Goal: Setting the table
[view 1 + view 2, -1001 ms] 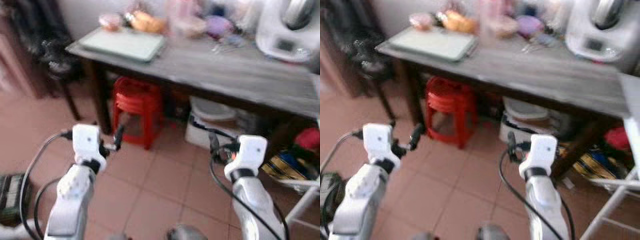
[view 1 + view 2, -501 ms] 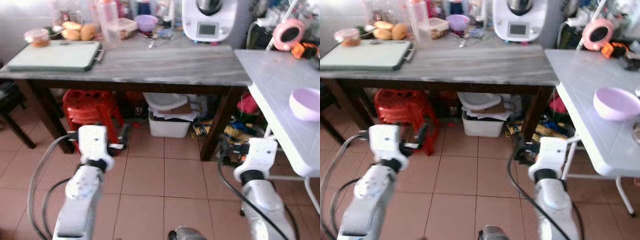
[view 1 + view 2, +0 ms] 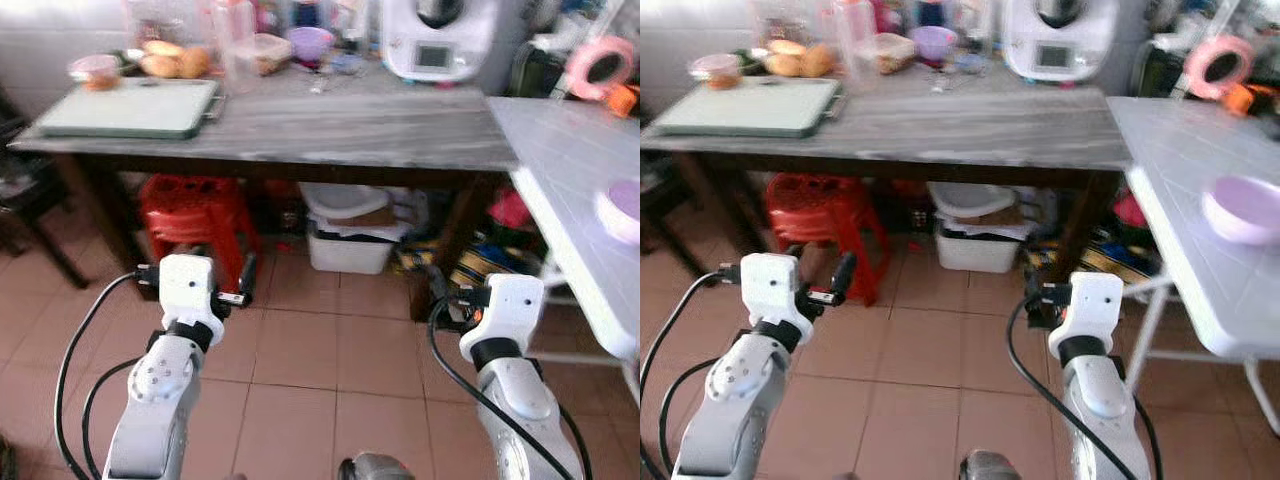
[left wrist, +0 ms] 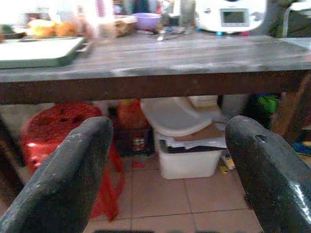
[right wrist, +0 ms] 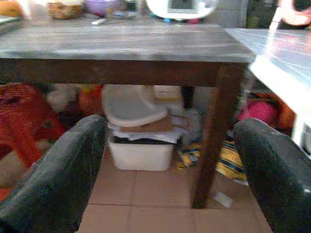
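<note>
A long table with a grey, wood-grained top and dark brown legs (image 3: 970, 125) stands across a floor of square terracotta tiles (image 3: 930, 350). On its left end lies a flat, pale green rectangular tray (image 3: 745, 105); behind the tray are rounded golden bread rolls (image 3: 795, 60), a small lilac plastic bowl (image 3: 933, 40) and a bulky white kitchen appliance with a small screen (image 3: 1055, 35). Under the table sit a red plastic stool with a perforated seat (image 3: 825, 215) and a white rectangular plastic bin with a loose lid (image 3: 975, 235).

To the right, set at a right angle and close to the wooden table's end, is a white table with a smooth top on thin metal legs (image 3: 1180, 210). A shallow, round lilac bowl (image 3: 1245, 208) rests on it, near the picture's right edge.

Both white arms are raised low in front of the robot, over the tiles and well short of either table. The left gripper (image 4: 167, 174) has its rounded, matte black fingers (image 4: 63, 179) spread wide and holds nothing. The right gripper (image 5: 172, 179) is likewise spread apart and empty, its glossy black fingers (image 5: 277, 179) pointing toward the table leg and bin.
</note>
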Available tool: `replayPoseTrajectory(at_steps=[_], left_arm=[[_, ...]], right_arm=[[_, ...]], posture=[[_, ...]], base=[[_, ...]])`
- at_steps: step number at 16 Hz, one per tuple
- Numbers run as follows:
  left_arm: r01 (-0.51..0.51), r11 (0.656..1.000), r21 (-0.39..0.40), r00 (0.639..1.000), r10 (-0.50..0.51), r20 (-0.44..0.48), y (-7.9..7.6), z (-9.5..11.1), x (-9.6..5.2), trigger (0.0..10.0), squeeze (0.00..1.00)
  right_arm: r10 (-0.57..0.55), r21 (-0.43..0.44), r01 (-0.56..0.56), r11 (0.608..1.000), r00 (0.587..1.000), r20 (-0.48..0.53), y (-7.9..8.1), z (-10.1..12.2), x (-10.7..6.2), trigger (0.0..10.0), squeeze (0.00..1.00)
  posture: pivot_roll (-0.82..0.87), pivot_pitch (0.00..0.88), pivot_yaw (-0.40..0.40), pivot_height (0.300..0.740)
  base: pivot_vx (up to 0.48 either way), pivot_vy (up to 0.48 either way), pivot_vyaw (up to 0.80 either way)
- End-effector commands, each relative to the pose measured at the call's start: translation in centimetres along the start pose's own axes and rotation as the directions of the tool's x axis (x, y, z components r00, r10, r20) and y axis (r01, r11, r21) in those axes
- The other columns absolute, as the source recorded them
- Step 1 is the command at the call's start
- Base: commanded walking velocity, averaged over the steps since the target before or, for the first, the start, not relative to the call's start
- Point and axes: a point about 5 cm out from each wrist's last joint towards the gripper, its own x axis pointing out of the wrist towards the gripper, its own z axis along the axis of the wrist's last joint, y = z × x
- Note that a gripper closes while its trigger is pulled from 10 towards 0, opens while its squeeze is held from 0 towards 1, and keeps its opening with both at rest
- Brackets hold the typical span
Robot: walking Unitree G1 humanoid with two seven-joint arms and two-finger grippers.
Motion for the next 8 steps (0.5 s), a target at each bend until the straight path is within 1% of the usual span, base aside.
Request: replayPoseTrajectory(at_steps=[1, 4, 6, 8], left_arm=[[0.021, 1.0, 0.004, 1.0, -0.021, 0.023, -0.29, 0.53, 0.1, 10.0, 0.0], [0.011, 1.0, 0.014, 1.0, -0.012, 0.023, -0.16, 0.56, 0.07, 10.0, 0.0], [0.008, 1.0, 0.014, 1.0, -0.009, 0.025, -0.12, 0.6, 0.06, 10.0, 0.0], [0.01, 1.0, 0.012, 1.0, -0.011, 0.022, -0.14, 0.55, 0.0, 10.0, 0.0]], right_arm=[[-0.004, -0.001, 0.004, 1.0, 1.0, 0.021, -0.08, 0.5, 0.02, 10.0, 0.0], [0.001, -0.007, -0.001, 1.0, 1.0, 0.021, -0.02, 0.48, -0.07, 10.0, 0.0], [0.01, -0.012, -0.009, 1.0, 1.0, 0.029, 0.09, 0.61, -0.08, 10.0, 0.0], [0.013, -0.039, -0.011, 0.999, 0.999, 0.036, 0.08, 0.64, -0.13, 10.0, 0.0]], posture=[[0.01, 0.005, 0.001, 0.74], [0.01, 0.005, 0.0, 0.74], [0.01, 0.006, 0.0, 0.74], [0.01, 0.004, 0.002, 0.74]], base=[[0.0, -0.289, -0.43], [0.0, -0.374, 0.0], [0.0, -0.446, 0.0], [0.0, -0.45, 0.0]])
